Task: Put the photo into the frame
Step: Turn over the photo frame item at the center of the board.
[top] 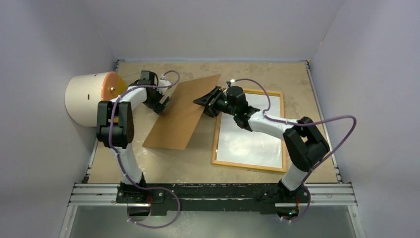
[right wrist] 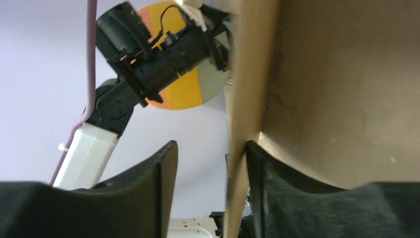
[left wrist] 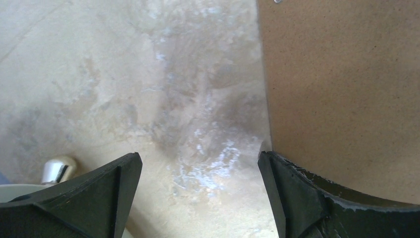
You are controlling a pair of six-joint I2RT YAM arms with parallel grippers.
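Observation:
The frame (top: 215, 144) lies flat on the table at the right, its thin wood-coloured rim around a white glossy inside. The photo's picture side shows in no view. A plain brown backing board (top: 181, 116) stands tilted between the two arms. My right gripper (top: 205, 101) is open around the board's right edge (right wrist: 247, 74): one finger (right wrist: 277, 188) rests against the board, while the other finger (right wrist: 148, 193) stands apart from it. My left gripper (top: 162, 105) is open above bare table, just beside the board's left edge (left wrist: 346, 89), with nothing between its fingers (left wrist: 297, 188).
A white cylinder with an orange end face (top: 89, 96) lies at the far left, close behind the left arm. The right arm reaches across the frame's upper part. Grey walls close in the table on three sides.

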